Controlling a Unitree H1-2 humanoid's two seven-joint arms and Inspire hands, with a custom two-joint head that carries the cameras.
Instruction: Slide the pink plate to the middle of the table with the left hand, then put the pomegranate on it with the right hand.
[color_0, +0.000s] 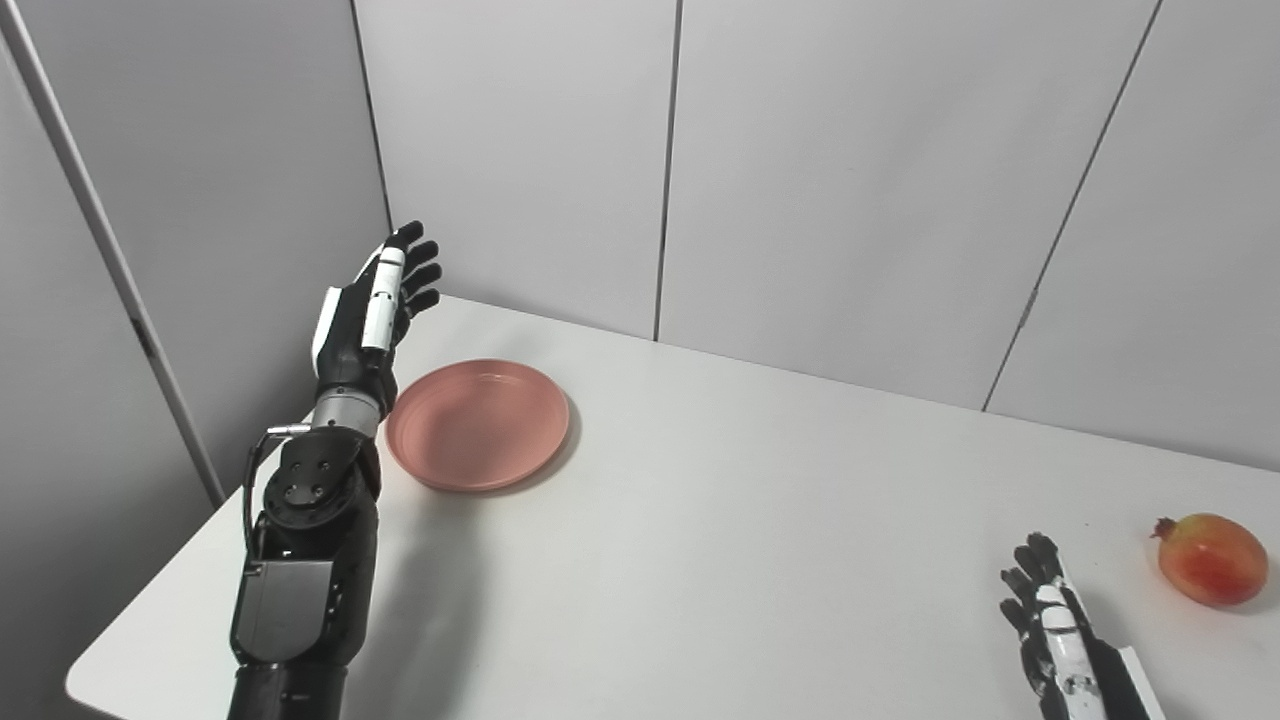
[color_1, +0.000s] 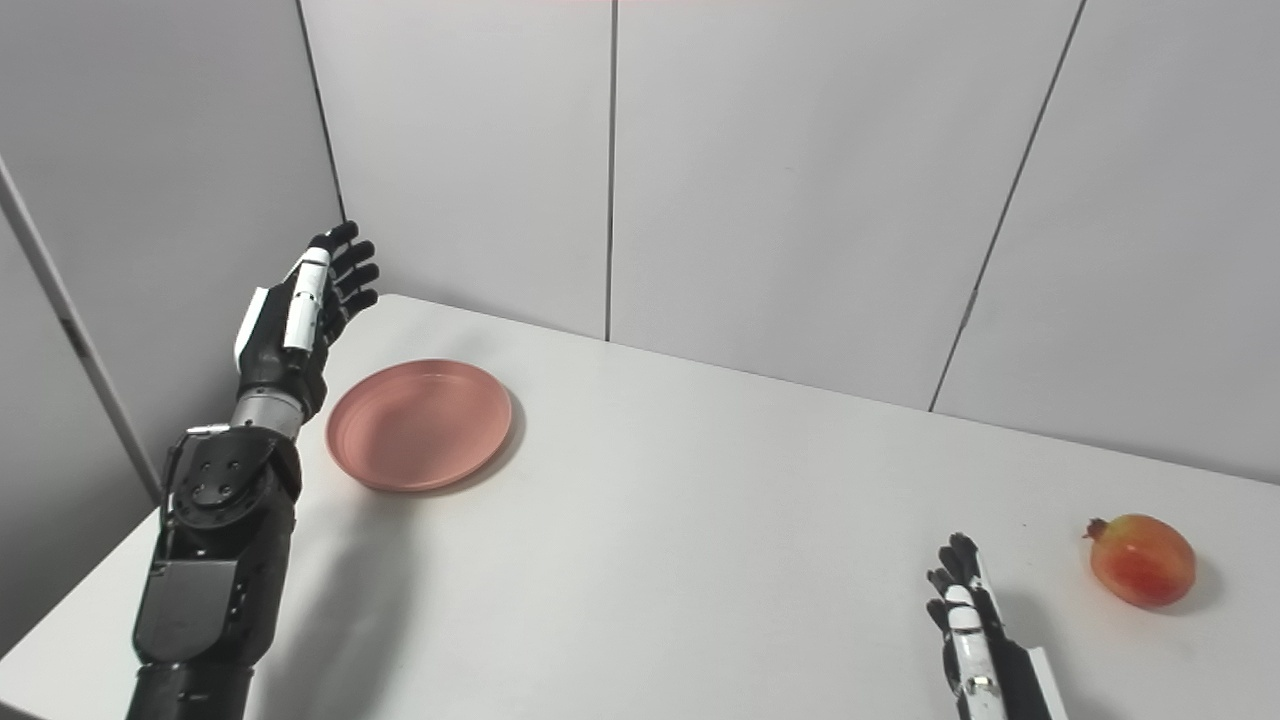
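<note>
Pink plate (color_0: 477, 424) sits flat, rim up, on the white table (color_0: 700, 520) toward its far-left corner, not yet in the middle. Left hand (color_0: 372, 305) is raised at the plate's left edge, fingers apart, holding nothing, palm toward the plate, probably set to push it sideways. Pomegranate (color_0: 1211, 557) lies on its side well right of the plate, long axis roughly left-right, crown pointing left. Right hand (color_0: 1050, 620) rests low, just left of the pomegranate, released and empty, likely waiting its turn.
</note>
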